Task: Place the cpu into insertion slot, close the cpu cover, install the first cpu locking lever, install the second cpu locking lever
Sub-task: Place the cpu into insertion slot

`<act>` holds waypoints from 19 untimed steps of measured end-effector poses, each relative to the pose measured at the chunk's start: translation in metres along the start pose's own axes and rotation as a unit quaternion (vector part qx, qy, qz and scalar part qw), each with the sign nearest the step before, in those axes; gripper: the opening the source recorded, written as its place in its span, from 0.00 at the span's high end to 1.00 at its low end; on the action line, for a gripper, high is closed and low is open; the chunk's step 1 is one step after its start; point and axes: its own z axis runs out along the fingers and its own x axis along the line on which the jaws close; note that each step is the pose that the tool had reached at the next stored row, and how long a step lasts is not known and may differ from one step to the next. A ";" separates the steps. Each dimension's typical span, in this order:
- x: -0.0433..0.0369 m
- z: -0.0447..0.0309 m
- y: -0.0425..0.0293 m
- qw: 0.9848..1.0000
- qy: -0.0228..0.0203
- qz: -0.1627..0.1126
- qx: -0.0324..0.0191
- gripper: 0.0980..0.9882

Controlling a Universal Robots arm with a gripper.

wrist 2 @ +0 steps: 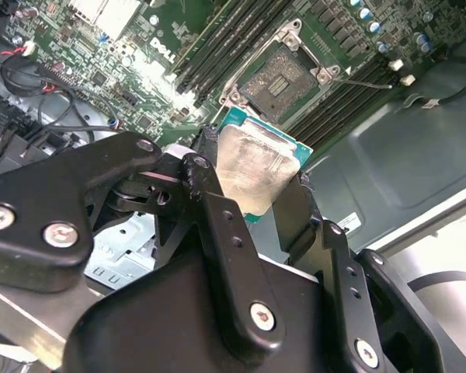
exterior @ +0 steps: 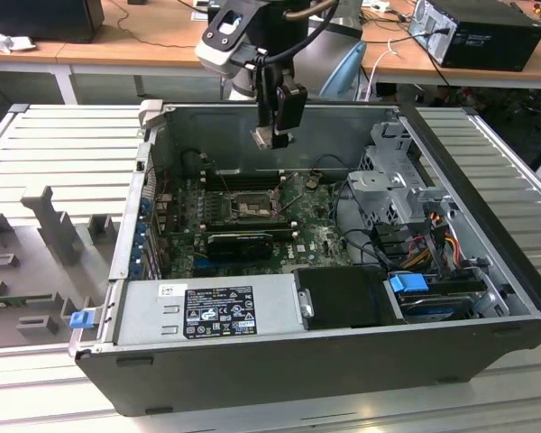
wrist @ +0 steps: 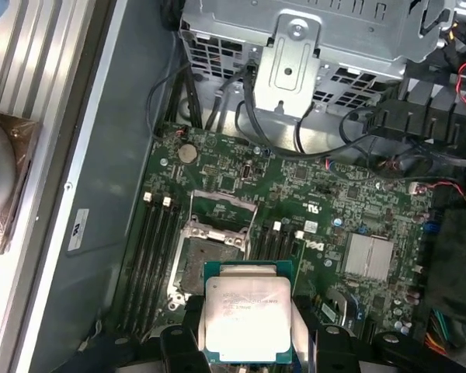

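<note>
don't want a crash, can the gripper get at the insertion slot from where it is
Probably yes. The gripper, jaws shut on the cpu, hangs above the open case, and the insertion slot lies uncovered below with no cable or bracket across it.

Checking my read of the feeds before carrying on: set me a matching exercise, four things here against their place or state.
Things:
1. cpu
2. insertion slot
3. gripper
4. drive cage

Places or states:
A. empty, set in the green motherboard
B. shut on the cpu
C. held in the air above the motherboard
D. grey metal, beside the motherboard

Pairs: 1-C, 2-A, 3-B, 4-D
</note>
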 end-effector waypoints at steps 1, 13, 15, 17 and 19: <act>0.0000 0.0001 0.0000 1.000 -0.001 0.008 0.000 0.52; 0.0000 0.0016 -0.0001 0.997 -0.007 0.077 -0.001 0.52; 0.0000 0.0027 -0.0002 0.997 -0.007 0.080 -0.001 0.52; 0.0000 0.0037 -0.0003 0.997 -0.007 0.083 -0.001 0.52; 0.0000 0.0042 -0.0004 0.996 -0.007 0.087 -0.001 0.52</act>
